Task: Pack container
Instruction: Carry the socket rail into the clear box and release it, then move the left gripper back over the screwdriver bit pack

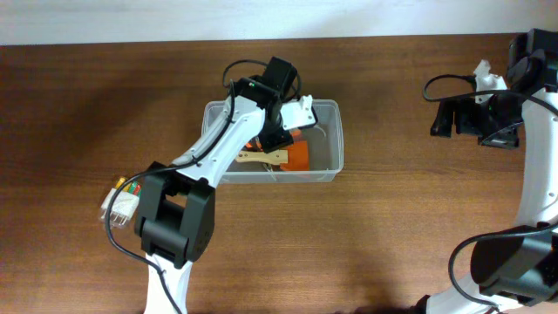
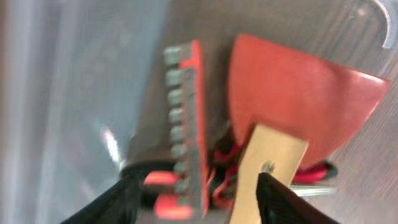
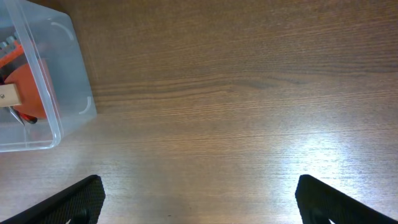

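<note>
Overhead: the container (image 1: 338, 139) sits mid-counter (image 1: 392, 235), with the left tool (image 1: 281, 133) down inside it.

Left wrist: that tool is spread wide and empty above an orange scraper (image 2: 292, 93) and a red comb-like piece (image 2: 186, 124).

Right wrist: the right tool (image 3: 199, 199) is wide and idle.

Packing looks nearly finished.

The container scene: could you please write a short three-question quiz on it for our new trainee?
1. True or false: the right gripper is holding a tool above the container.
2. Which gripper hangs over the container? A) the left gripper B) the right one C) both
3. Fill in: the wide scraper blade lying in the container is ___ in colour.

Key: 1. False; it is open over the table, apart from the container. 2. A. 3. Orange-red.
</note>
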`<state>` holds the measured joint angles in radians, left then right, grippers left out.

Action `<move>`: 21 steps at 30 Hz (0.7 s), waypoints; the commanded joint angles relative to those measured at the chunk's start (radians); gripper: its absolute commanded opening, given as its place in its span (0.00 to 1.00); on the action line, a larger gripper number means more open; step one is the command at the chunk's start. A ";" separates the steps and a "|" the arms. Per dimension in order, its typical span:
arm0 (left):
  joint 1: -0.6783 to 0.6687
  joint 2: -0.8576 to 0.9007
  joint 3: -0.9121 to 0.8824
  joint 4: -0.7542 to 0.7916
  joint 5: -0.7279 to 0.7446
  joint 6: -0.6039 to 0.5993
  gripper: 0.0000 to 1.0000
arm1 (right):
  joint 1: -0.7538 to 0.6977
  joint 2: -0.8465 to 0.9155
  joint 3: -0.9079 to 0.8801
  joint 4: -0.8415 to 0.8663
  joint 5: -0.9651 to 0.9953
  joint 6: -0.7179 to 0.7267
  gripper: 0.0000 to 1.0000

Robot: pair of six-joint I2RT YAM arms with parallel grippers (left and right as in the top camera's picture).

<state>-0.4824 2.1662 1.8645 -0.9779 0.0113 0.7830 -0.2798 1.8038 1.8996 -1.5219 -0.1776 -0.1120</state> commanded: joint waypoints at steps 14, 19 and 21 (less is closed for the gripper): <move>0.309 -0.516 0.213 -0.530 -0.180 -0.393 0.99 | 0.006 -0.006 -0.003 -0.003 -0.009 -0.007 0.99; 0.483 -0.730 0.143 -0.515 -0.148 -0.431 0.99 | 0.006 -0.006 -0.003 -0.003 -0.008 -0.007 0.99; 0.544 -0.830 0.059 -0.492 -0.131 -0.431 0.99 | 0.006 -0.006 -0.003 -0.003 -0.008 -0.007 0.99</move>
<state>-0.0124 1.4895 2.0094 -1.4864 -0.1650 0.3981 -0.2798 1.8038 1.8992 -1.5242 -0.1776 -0.1123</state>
